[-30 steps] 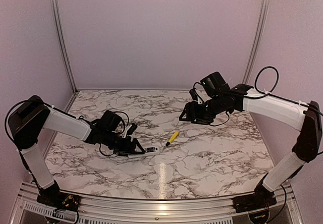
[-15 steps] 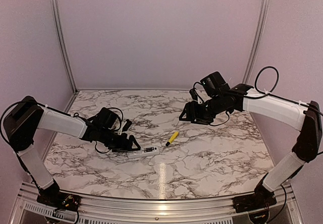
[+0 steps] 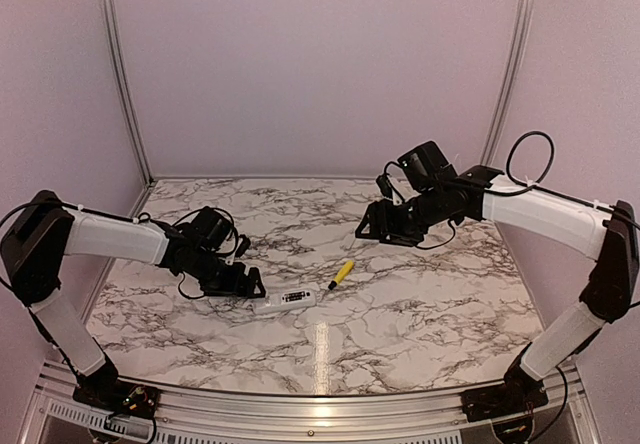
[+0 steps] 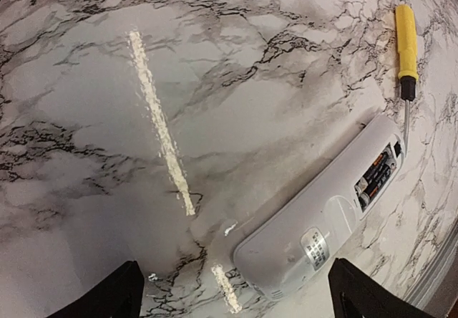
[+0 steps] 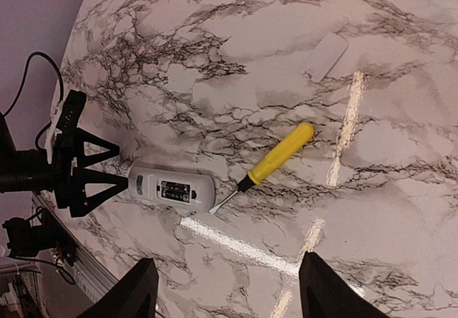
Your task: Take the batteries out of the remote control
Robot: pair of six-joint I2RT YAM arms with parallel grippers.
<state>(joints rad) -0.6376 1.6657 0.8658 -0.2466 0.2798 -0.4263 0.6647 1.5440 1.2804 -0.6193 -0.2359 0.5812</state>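
Slim white plastic remote control (image 4: 322, 218) flat, open bay beside tip of yellow-handled screwdriver (image 4: 406, 35); two dark cylindrical batteries (image 4: 376, 177) seated inside. Fingers apart, empty on both: left gripper (image 4: 236, 293) beyond remote, opposite screwdriver; right gripper (image 5: 225, 289) raised beyond screwdriver. Extraction pending; next likely pry battery out.

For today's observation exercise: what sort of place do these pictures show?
Probably a robotics test booth: two white-and-black robot arms mounted at a marble-patterned tabletop, enclosed by plain lilac walls on aluminium frame posts.

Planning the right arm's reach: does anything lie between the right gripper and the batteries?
Only the yellow screwdriver, lying on the table by the remote control's end. The batteries themselves lie uncovered.
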